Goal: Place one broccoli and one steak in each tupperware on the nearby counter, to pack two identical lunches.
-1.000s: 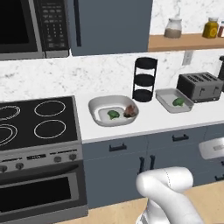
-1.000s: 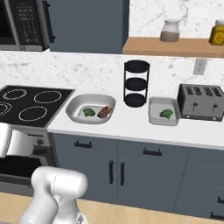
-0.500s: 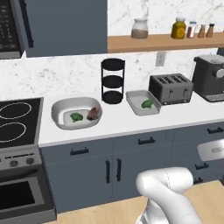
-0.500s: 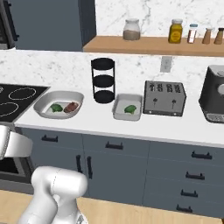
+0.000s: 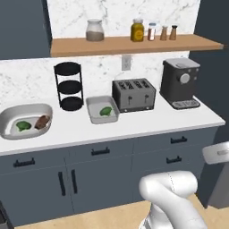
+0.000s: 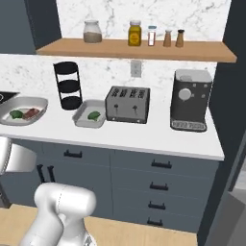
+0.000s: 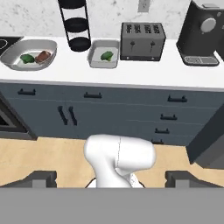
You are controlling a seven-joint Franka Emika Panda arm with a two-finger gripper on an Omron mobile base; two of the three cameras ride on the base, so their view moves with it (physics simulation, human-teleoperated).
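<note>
- Two light-grey tupperware containers sit on the white counter [image 5: 134,127] as I steer the rig from afar: the large oval tupperware [image 5: 24,120] at the left end, the smaller rectangular tupperware [image 5: 102,108] near the middle.
- Inside the oval one lie a broccoli floret [image 5: 23,126] and a brown steak [image 5: 42,121], just beside each other; that lunch looks packed to me.
- Inside the rectangular tray I see a single broccoli [image 5: 106,111] and no steak, so I judge one steak is yet to be found and added.
- Between the two containers stands a black three-tier rack [image 5: 69,86]; a toaster [image 5: 133,94] sits just right of the tray, with a coffee machine [image 5: 180,82] beyond it.
- My gripper [image 7: 111,178] hangs well back from the counter, its two dark fingertips spread wide near the bottom corners of the hand view, with nothing between them.
- Seen along the hand, the tray lies ahead and slightly left, its long axis running roughly away from me toward the wall; the oval container lies farther left.
- Where the missing steak is I cannot tell; nothing on this stretch of counter looks like one, though distant items are small.
- My judgement: the next move turns on locating that steak first, then approaching the tray head-on over the drawer fronts [image 7: 131,116].
</note>
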